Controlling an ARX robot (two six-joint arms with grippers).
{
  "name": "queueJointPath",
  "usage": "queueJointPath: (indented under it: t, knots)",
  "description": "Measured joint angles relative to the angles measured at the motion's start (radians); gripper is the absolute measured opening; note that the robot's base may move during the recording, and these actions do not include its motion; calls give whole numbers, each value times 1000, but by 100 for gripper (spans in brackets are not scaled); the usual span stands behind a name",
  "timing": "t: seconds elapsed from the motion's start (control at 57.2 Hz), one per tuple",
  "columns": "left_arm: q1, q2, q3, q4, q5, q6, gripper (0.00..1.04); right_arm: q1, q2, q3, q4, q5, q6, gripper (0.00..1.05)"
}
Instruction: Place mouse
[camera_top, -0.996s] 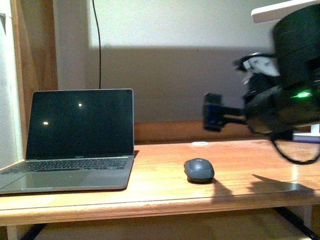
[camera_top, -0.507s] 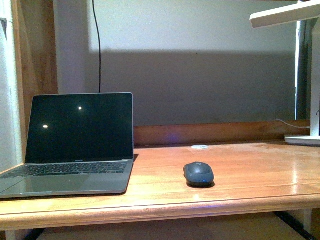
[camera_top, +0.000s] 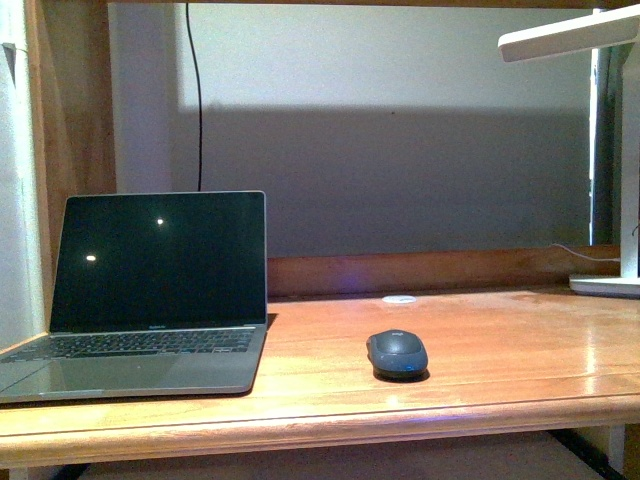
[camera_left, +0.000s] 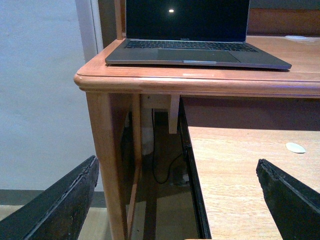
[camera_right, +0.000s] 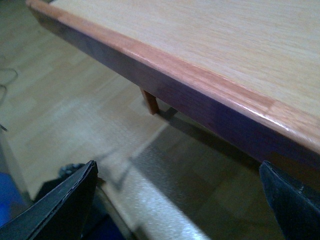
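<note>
The dark grey mouse lies alone on the wooden desk, right of the open laptop, in the front view. No arm shows in that view. My left gripper is open and empty, low in front of the desk's left corner, below the laptop. My right gripper is open and empty, beside a wooden table edge, over the floor. The mouse does not show in either wrist view.
A small flat white disc lies behind the mouse. A white lamp stands at the desk's right end. A lower wooden shelf with a white disc sits under the desk. A cable hangs down the wall.
Two seconds ago my right arm filled the right side of the front view above the desk; it has withdrawn out of that view. The mouse has stayed in place.
</note>
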Motion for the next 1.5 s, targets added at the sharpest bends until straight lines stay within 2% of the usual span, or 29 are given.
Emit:
queueJointPath:
  t: [0.07, 0.14, 0.332, 0.524, 0.664, 0.804, 1.275, 1.345, 1.503]
  knots:
    - [0, 0, 0, 0, 0, 0, 97, 78, -54, -53, 177, 25, 57, 97]
    - [0, 0, 0, 0, 0, 0, 97, 152, -82, -94, 363, 74, 180, 97]
    - [0, 0, 0, 0, 0, 0, 97, 359, -26, -153, 823, 287, 526, 97]
    - [0, 0, 0, 0, 0, 0, 97, 522, 84, -142, 1054, 455, 729, 97]
    - [0, 0, 0, 0, 0, 0, 97, 674, 259, -65, 1252, 707, 885, 97]
    - [0, 0, 0, 0, 0, 0, 97, 756, 405, 51, 1308, 908, 959, 97]
    - [0, 0, 0, 0, 0, 0, 97, 875, 690, 405, 1241, 1294, 1189, 97]
    - [0, 0, 0, 0, 0, 0, 97, 889, 726, 436, 1214, 1331, 1228, 97]
    - [0, 0, 0, 0, 0, 0, 97, 894, 739, 446, 1205, 1324, 1269, 97]
